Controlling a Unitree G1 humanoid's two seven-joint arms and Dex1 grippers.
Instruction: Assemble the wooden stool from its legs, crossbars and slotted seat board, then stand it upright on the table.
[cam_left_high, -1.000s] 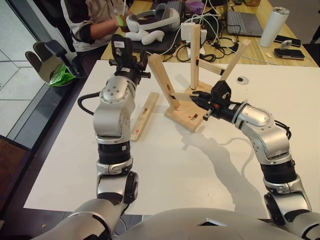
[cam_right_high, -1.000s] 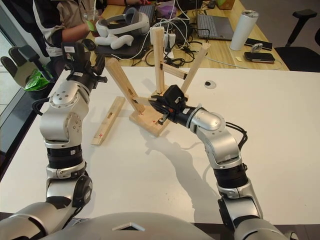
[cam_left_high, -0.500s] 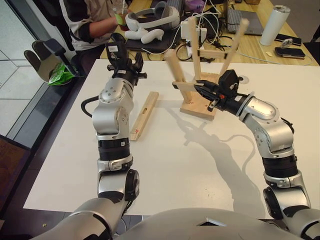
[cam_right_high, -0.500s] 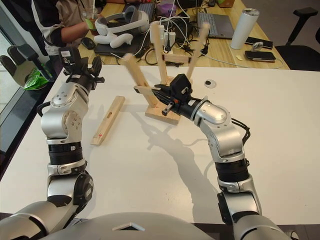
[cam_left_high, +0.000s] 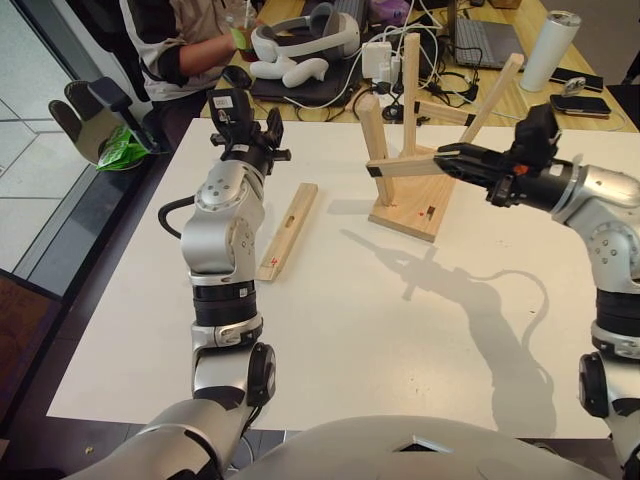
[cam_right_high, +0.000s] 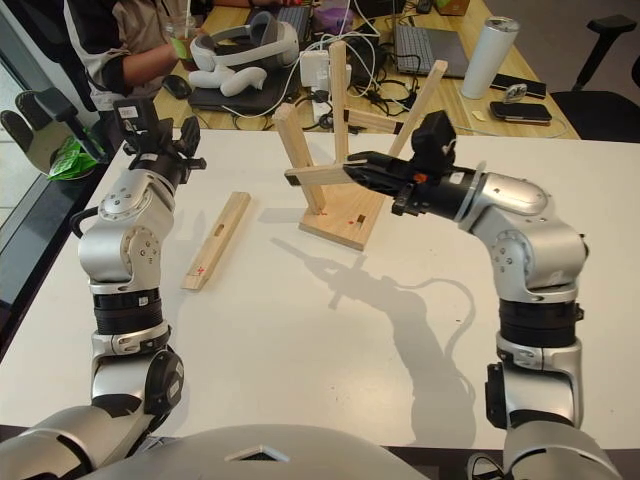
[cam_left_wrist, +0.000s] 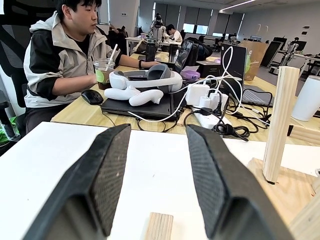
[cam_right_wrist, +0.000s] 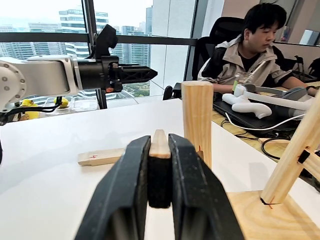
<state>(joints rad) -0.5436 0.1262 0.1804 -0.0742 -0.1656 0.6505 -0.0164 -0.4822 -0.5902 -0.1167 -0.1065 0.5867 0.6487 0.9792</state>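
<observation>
Wooden and pale, the half-built stool (cam_left_high: 415, 150) sits upside down on the white counter (cam_left_high: 350, 330), toward the far side and a little right of centre. Its seat board (cam_left_high: 405, 216) is underneath, against the counter top, though whether it lies fully flat cannot be told. Three legs rise from the board. The near leg (cam_left_high: 374, 148) stands at the board's left end and leans slightly. The tall leg (cam_left_high: 410, 68) behind it is close to upright. The slanted leg (cam_left_high: 495, 95) leans out to the right. A short crossbar (cam_left_high: 405, 167) is held roughly level in front of the near leg, not joined to it. A second crossbar (cam_left_high: 446, 110) joins the tall leg and the slanted leg higher up.

The right claw (cam_left_high: 447, 156) reaches in from the right and is closed tight on one end of the short crossbar, with the wood pinched between its two black pads (cam_right_wrist: 131, 170).

The left claw (cam_left_wrist: 157, 145) hangs above the counter's far left part. Its fingers are spread wide and hold nothing.

A loose wooden piece (cam_left_high: 289, 229) with a slot in its face lies flat on the counter between the left arm and the stool, apart from both.
</observation>
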